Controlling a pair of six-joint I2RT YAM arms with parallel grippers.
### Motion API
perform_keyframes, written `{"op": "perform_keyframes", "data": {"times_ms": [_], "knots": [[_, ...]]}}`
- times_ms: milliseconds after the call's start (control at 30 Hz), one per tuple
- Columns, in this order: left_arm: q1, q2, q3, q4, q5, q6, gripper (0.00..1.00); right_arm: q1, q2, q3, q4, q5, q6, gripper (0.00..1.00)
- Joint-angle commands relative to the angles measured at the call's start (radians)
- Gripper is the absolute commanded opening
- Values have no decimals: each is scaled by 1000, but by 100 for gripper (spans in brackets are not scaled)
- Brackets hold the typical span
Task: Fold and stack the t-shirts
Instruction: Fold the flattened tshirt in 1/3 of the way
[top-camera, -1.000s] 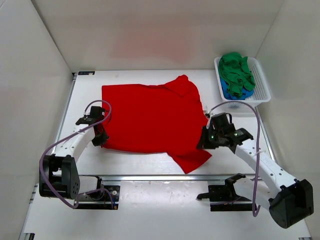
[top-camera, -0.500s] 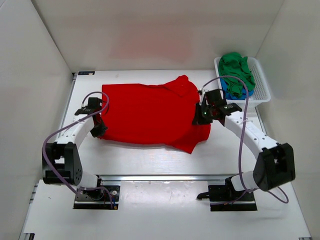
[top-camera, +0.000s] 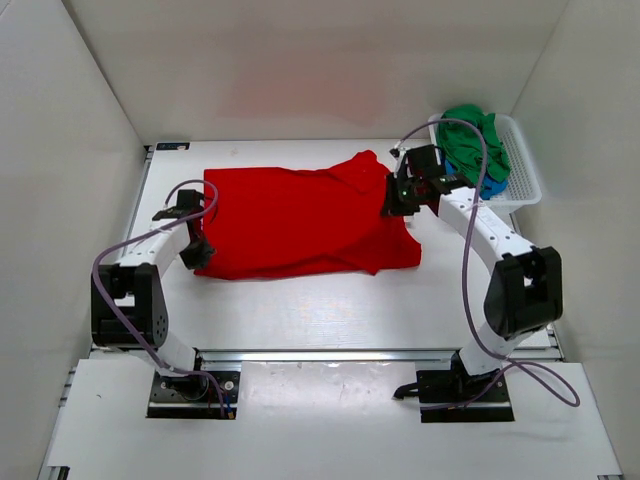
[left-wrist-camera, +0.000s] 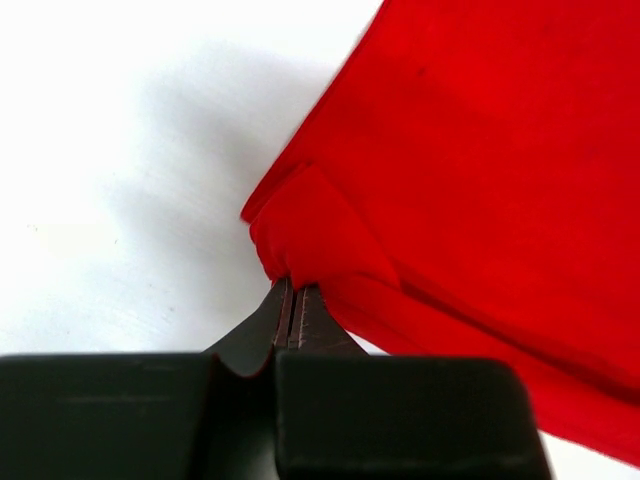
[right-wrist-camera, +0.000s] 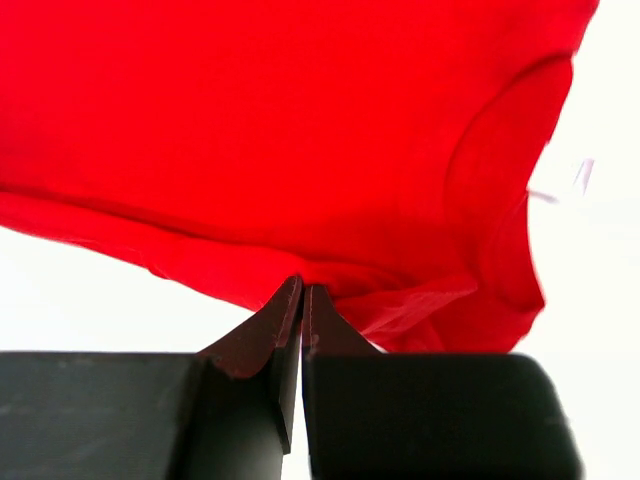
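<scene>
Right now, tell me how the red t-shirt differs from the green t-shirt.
The red t-shirt lies spread out on the table; the green t-shirt sits crumpled in the white basket. The left gripper and right gripper each pinch the red t-shirt; nothing grips the green t-shirt. Both are plain cloth of one solid colour.

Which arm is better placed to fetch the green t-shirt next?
Right, probably: right gripper, shut on the red t-shirt, is near the basket holding the green t-shirt; left gripper is far.
</scene>
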Motion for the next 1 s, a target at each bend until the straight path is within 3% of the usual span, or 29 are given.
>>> {"op": "perform_keyframes", "data": {"times_ms": [0, 833, 967], "knots": [[8, 16, 62, 20, -2, 2, 0, -3, 48, 83, 17, 3, -29, 0], [45, 180, 230, -3, 24, 9, 6, -52, 332, 402, -64, 5, -83, 0], [51, 229, 293, -20, 13, 11, 21, -53, 362, 428, -55, -12, -89, 0]]}}
